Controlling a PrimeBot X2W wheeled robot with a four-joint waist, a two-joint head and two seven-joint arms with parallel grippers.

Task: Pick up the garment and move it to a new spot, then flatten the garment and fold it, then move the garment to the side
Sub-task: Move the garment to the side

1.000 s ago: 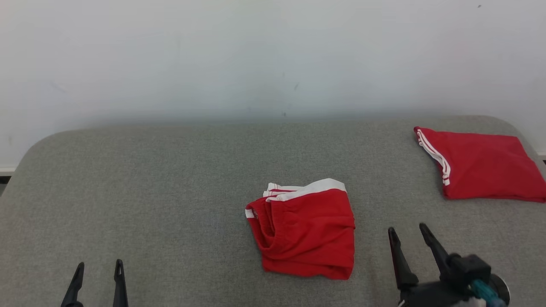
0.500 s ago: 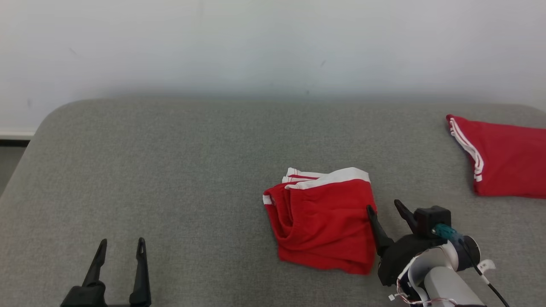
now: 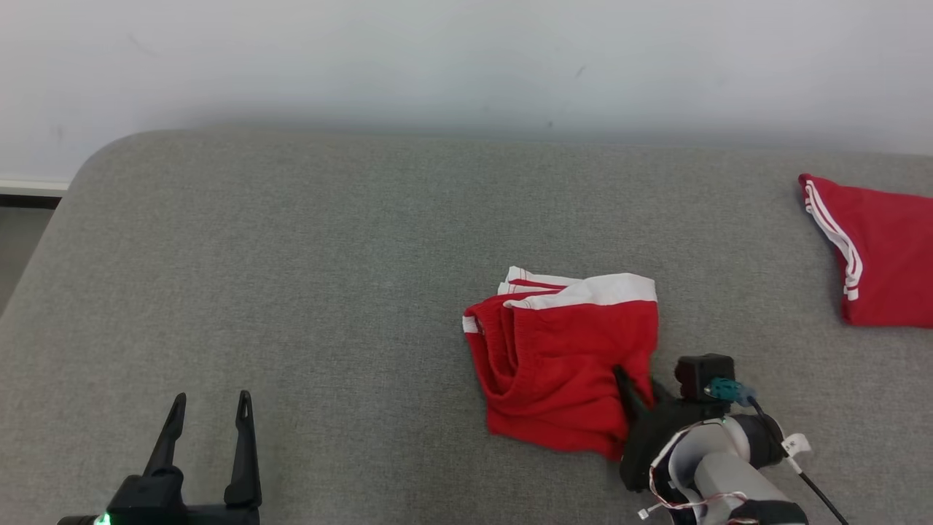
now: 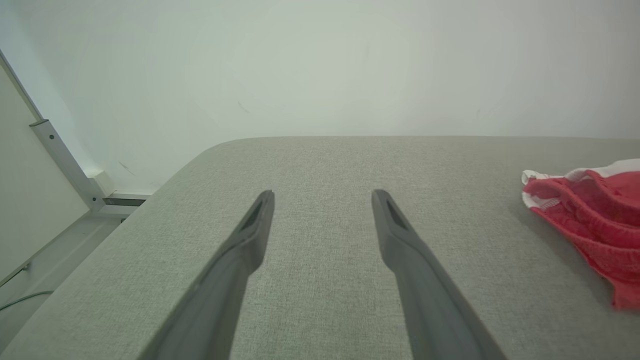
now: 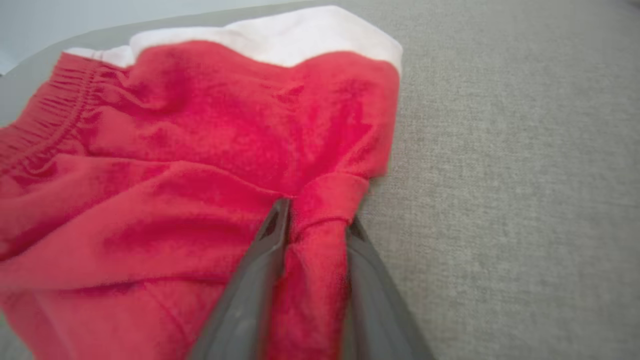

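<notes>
At lower left, left gripper (image 3: 211,397) idles, jaws wide with nothing between them; the garment (image 3: 561,357) lies well off to their right. At its right edge, right gripper (image 5: 317,215) has jaws narrowed on a pinched ridge of cloth, likely the lift hold. Bare grey surface (image 3: 291,292) ahead of the left jaws gives room. A second red garment (image 3: 882,255) crowds the far right.

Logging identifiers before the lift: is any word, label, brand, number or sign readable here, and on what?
Nothing legible in any view.
On the white tag beside the right end effector: dark marks, too small to read.
On the red garment: white band, no lettering shows.
On the second red garment: white stripes, no lettering shows.
</notes>
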